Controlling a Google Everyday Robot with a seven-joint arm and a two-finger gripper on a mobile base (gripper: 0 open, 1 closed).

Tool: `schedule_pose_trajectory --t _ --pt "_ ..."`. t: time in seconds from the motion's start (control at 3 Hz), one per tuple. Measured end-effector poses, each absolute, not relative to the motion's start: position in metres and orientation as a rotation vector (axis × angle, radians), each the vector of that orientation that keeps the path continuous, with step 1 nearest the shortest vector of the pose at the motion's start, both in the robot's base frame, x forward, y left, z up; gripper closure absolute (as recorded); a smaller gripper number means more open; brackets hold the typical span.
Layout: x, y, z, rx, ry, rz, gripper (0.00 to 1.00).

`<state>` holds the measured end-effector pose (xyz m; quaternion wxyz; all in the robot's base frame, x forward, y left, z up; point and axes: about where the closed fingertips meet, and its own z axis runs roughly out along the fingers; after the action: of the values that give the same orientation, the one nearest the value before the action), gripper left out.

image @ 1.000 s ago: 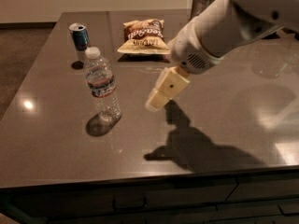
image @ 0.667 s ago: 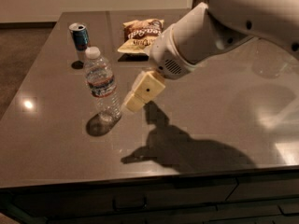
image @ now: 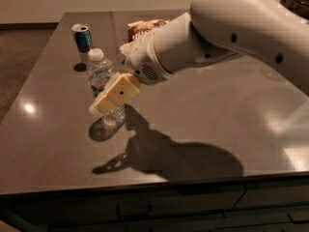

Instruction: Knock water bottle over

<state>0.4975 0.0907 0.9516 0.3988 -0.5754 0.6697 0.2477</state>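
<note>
The gripper [image: 100, 105], jaws wide open, is at the side of the upright bottle [image: 99, 77]; next, a firm sideways push should tip it.

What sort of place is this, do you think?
Probably an office kitchenette or break room: a dark polished counter with drawers below, bearing a soda can, a chip bag and a water bottle. The claw is right at that bottle.
</note>
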Motion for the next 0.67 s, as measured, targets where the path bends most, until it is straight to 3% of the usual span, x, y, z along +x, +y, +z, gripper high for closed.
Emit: schedule_pose_trajectory --t 0.67 --pt "0.5082 0.1228 0.9460 -1.434 1.668 0.687 0.47"
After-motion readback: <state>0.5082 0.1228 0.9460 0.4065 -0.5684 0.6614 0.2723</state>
